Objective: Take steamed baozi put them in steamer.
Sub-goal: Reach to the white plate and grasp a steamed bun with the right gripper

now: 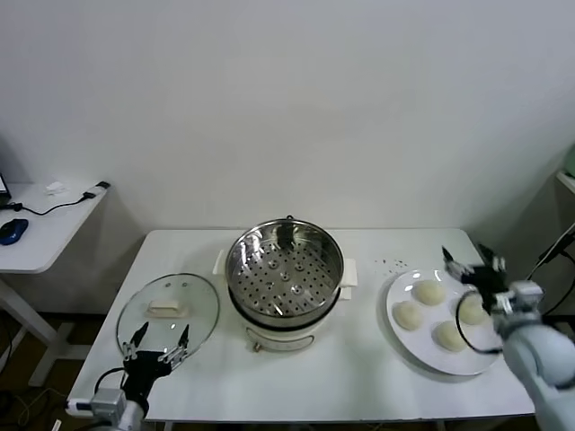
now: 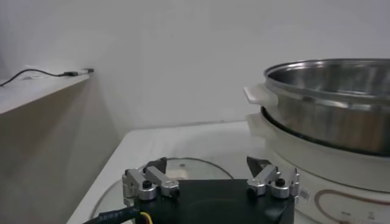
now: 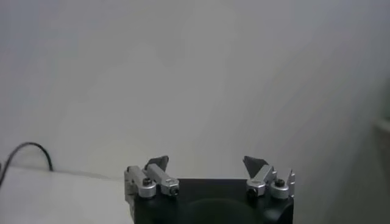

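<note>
4 steamed baozi [image 1: 429, 312] all sit on a white plate [image 1: 404, 346], directly beneath the right gripper [image 1: 468, 267], whose jaws stand wide and hold nothing. 0 buns are in the steamer [image 1: 285, 269], which stands empty and uncovered, well apart from those jaws. The left gripper [image 1: 159, 342] hangs over the glass lid [image 1: 168, 311], jaws wide, empty. Every transfer is left. No readable writing.

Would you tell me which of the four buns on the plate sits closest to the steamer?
The bun at the plate's edge facing the steamer; the other three lie farther toward the right gripper.
</note>
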Robot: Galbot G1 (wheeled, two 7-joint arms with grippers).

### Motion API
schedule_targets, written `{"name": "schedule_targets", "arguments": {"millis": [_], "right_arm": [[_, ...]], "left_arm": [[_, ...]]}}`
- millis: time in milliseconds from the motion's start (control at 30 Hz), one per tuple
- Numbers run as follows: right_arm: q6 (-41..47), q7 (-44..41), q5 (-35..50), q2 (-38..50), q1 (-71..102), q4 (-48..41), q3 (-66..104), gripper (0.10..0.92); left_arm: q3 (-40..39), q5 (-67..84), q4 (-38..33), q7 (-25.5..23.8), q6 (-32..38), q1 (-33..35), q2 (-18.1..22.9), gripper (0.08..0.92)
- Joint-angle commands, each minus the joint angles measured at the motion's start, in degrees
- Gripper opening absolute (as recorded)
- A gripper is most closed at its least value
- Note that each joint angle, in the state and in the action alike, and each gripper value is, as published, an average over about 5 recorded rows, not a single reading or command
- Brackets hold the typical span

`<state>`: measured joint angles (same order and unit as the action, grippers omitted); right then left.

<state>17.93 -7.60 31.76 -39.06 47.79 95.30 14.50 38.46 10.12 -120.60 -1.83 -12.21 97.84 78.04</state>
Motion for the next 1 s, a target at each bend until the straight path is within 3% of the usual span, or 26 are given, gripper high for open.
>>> {"name": "schedule_targets", "arguments": {"millis": [33,200,400,633,1000], "right_arm": [[-3.77,-36.15,-10.75,15.01,-54.96,-16.65,-52.38,0.823],[-18.76,-54.31,-15.31,14.39,-76.72,-25.85,-75.46,0.823],[-26.52,-65.78,-16.16,7.32,-93.08,-35.5,-95.26,0.823],[-19.54,-61.57,-12.8,1.08,-93.51,-30.13,-109.13,0.823],[-11.16,-55.51,-13.24,-1.19,-83.85,-31.66,-108.17,0.823]], "left_arm": [[-0.04,0.41,-0.49,0.03,0.2,0.44,-0.27,0.823],[-0.11,0.48,-1.38,0.04,0.37,0.84,-0.16,0.823],[-0.67,0.26,-1.72,0.02,0.74,1.08,0.17,0.823],[-1.02,0.2,-1.81,0.07,1.16,1.45,0.17,0.823],[-1.19,0.4,-2.17,0.16,1.09,1.36,0.34,0.823]]}}
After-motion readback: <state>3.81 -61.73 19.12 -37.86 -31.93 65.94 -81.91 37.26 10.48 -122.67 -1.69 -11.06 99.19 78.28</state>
